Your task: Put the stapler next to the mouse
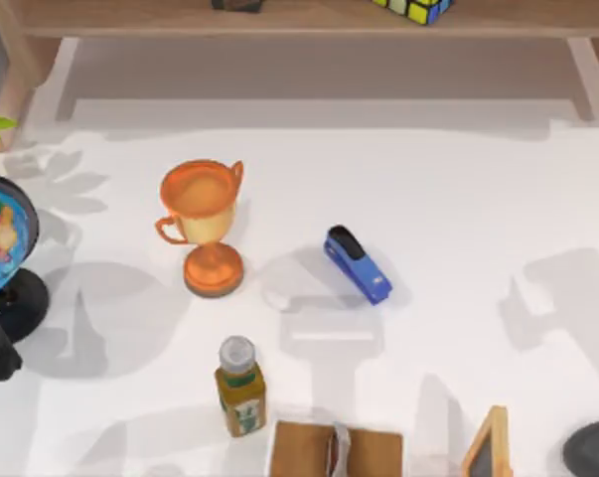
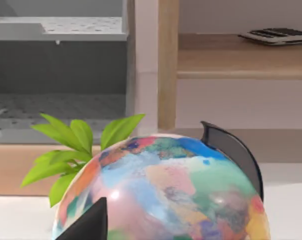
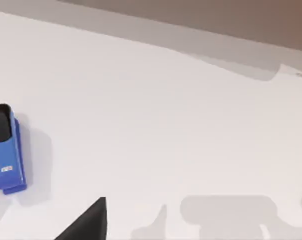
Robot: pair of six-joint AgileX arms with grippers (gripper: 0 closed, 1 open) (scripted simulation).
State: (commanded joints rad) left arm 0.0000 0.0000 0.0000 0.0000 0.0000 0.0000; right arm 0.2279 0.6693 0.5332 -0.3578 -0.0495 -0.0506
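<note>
Glossy blue stapler, matt white table

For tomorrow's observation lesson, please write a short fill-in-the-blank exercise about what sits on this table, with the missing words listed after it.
1. The stapler is coloured ____ with a black rear end.
2. The trophy stands on the stapler's ____ side in the top view.
3. The bottle wears a ____ cap.
4. The green leaves rise behind the ____.

Missing words: blue; left; grey; globe
</note>
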